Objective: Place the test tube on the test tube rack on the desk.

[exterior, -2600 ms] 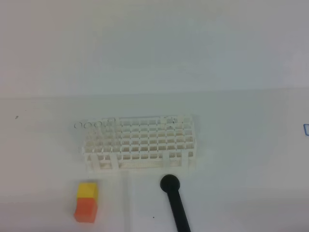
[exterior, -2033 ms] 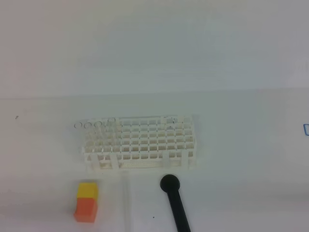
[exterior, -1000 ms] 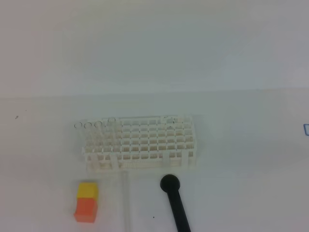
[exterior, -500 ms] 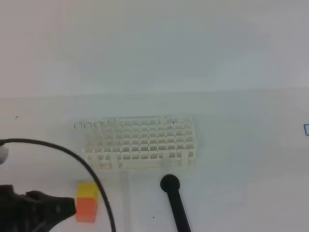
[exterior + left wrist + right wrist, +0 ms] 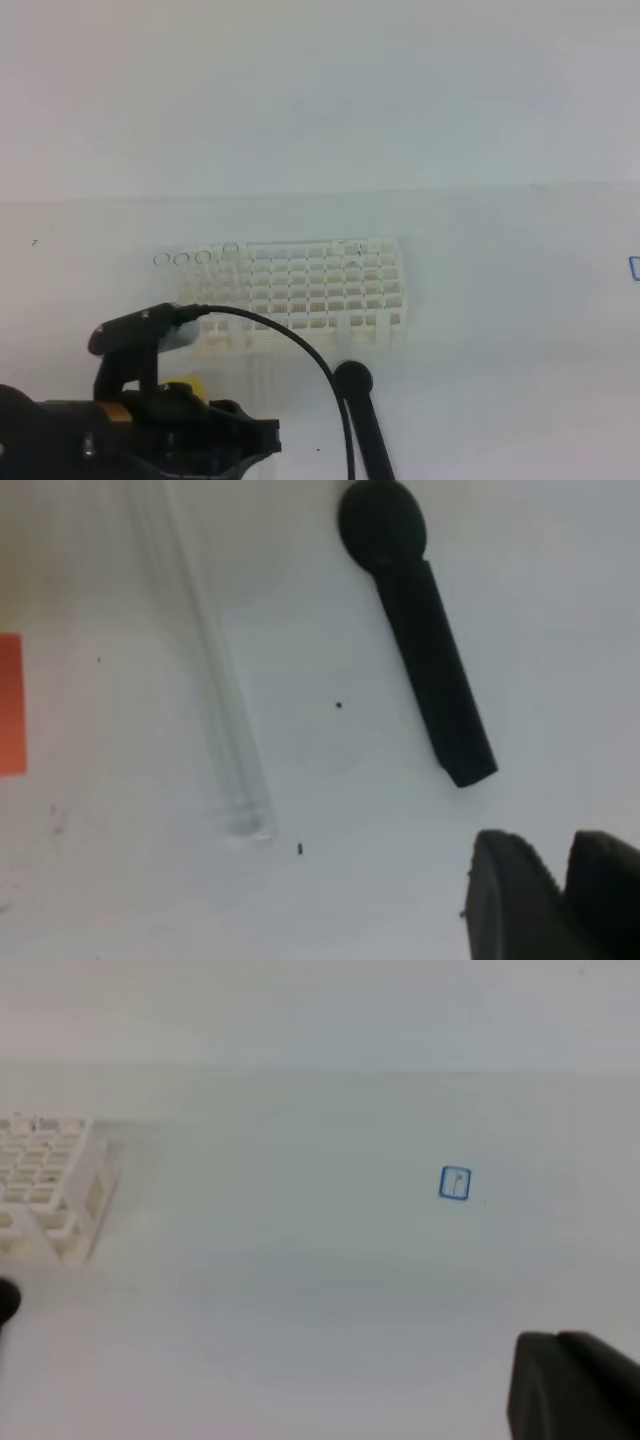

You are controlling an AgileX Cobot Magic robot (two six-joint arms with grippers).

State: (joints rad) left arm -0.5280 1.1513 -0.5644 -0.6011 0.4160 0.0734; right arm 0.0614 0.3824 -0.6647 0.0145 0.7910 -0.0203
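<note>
The test tube [image 5: 215, 680] lies flat on the white desk [image 5: 480, 330], a clear tube running from the top of the left wrist view down to its rounded end. In the exterior view it shows only faintly [image 5: 260, 375], in front of the white lattice test tube rack [image 5: 295, 290]. My left gripper [image 5: 565, 865] hovers to the right of the tube's lower end, apart from it, jaws slightly open and holding nothing. Its tip [image 5: 270, 435] is at the bottom right. My right gripper [image 5: 560, 1345] is shut and empty, far right of the rack [image 5: 45, 1175].
A black rod with a round knob [image 5: 355, 395] [image 5: 415, 630] lies right of the tube. The yellow-and-orange block [image 5: 185, 385] [image 5: 10, 705] sits left of it, mostly hidden under my left arm. Small clear rings [image 5: 180, 258] line the rack's back left. A blue square mark [image 5: 455, 1183] is on the desk.
My left arm has come in from the bottom left and moved right, covering most of the block. Its jaws have started to part. Tube, rack and rod have not moved.
</note>
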